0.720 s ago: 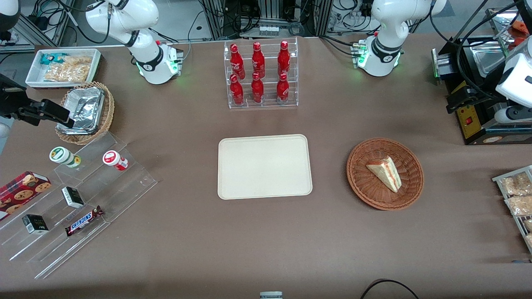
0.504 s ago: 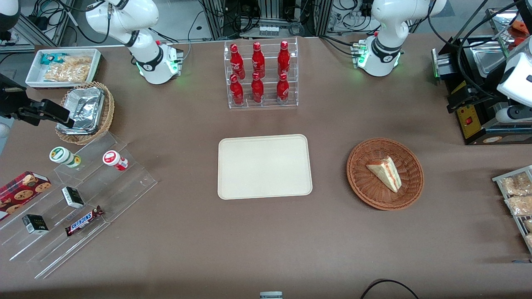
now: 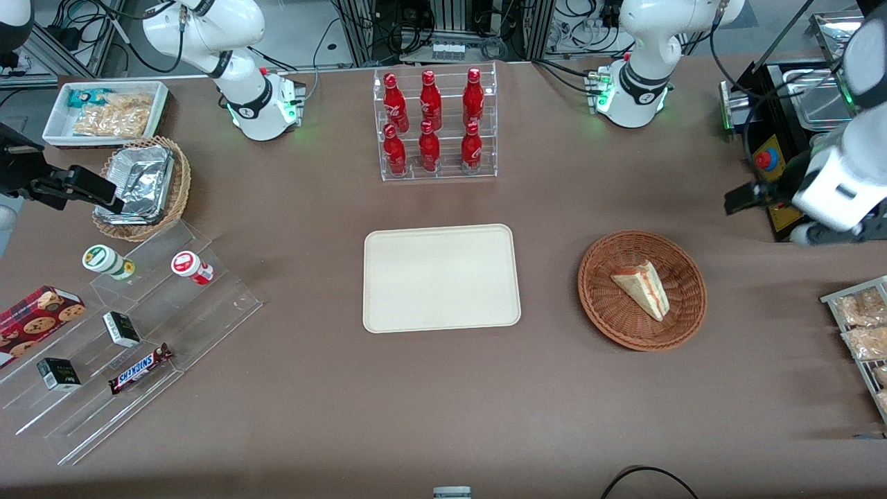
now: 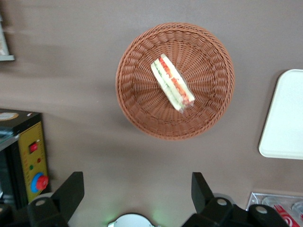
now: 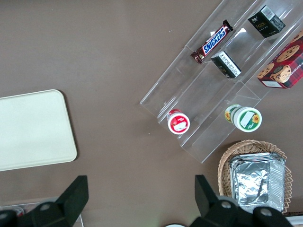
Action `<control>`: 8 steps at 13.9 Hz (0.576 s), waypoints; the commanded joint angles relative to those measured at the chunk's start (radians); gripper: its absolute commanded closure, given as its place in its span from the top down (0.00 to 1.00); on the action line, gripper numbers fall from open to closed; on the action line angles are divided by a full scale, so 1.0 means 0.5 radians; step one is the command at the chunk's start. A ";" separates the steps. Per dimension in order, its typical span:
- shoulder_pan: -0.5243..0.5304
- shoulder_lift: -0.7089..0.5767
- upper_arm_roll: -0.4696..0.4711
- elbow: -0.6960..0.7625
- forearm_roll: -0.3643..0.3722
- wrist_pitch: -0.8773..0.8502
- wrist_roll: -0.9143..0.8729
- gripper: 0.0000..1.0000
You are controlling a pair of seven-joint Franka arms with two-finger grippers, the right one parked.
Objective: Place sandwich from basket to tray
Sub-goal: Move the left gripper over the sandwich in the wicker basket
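The sandwich [image 3: 641, 287] [image 4: 173, 88], a white bread wedge with red and green filling, lies in the round reddish-brown basket [image 3: 601, 305] [image 4: 132, 94]. The cream tray [image 3: 441, 277] [image 4: 284, 118] lies flat beside the basket, toward the parked arm's end, with nothing on it. My gripper [image 3: 745, 197] [image 4: 136, 189] hangs high above the table, beside the basket toward the working arm's end and a little farther from the front camera. Its fingers [image 4: 71, 189] stand wide apart, open, with bare table between them.
A black machine with a red button [image 3: 766, 159] [image 4: 37, 182] stands under the working arm. Bagged snacks on a rack [image 3: 859, 326] lie at the working arm's table end. A clear rack of red bottles [image 3: 435, 125] stands farther back than the tray.
The working arm has swung down and toward the basket, uncovering the machine's red button. Sandwich, basket and tray have not moved.
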 commanded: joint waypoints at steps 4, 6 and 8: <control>-0.020 0.036 -0.108 -0.529 0.008 0.742 -0.415 1.00; -0.020 0.024 -0.132 -0.707 0.011 0.935 -0.605 1.00; -0.020 0.005 -0.139 -0.851 0.011 1.129 -0.826 1.00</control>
